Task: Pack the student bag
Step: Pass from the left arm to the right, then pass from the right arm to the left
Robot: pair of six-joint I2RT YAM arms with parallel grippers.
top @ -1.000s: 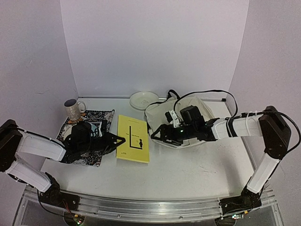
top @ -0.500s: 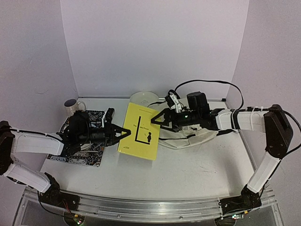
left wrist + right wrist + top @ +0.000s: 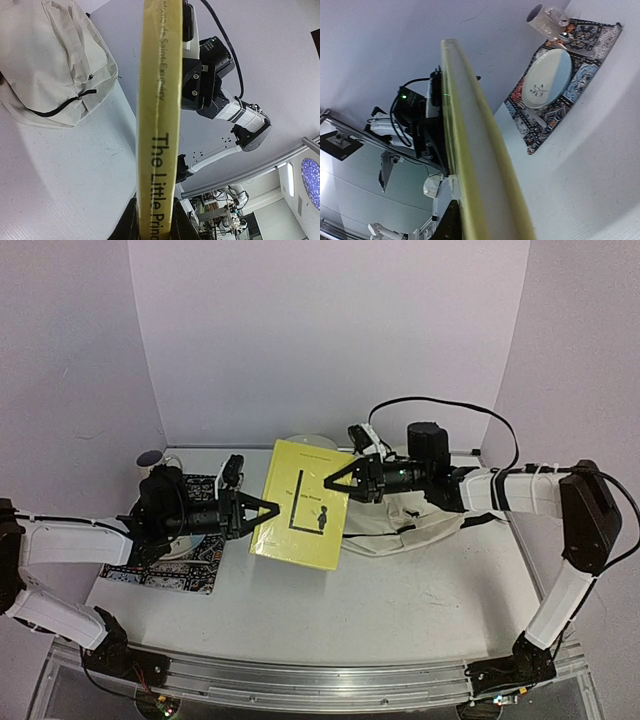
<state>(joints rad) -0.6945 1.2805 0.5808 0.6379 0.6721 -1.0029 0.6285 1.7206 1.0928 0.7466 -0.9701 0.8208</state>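
Observation:
A yellow book (image 3: pixel 303 505) hangs tilted above the table between both arms. My left gripper (image 3: pixel 266 512) is shut on its spine side; in the left wrist view the spine (image 3: pixel 159 125), lettered "The Little Prince", runs up from between the black fingers (image 3: pixel 125 227). My right gripper (image 3: pixel 340 480) is shut on the opposite edge, and the right wrist view shows the page edge (image 3: pixel 475 150) leaving the jaws. The student bag (image 3: pixel 425 525), cream with a dark zipper, lies flat on the table below the right arm and also shows in the left wrist view (image 3: pixel 50 60).
A patterned placemat (image 3: pixel 195 575) lies at the left with a plate (image 3: pixel 546 79) and cutlery on it, and a mug (image 3: pixel 150 461) stands behind it. A sliver of a white plate (image 3: pixel 318 439) shows behind the book. The right arm's black cable (image 3: pixel 450 410) arcs above the bag.
The book has gone from lying flat to being raised and tilted up. My right gripper left the bag, came to the book's far edge and closed on it. The bag has slumped flat.

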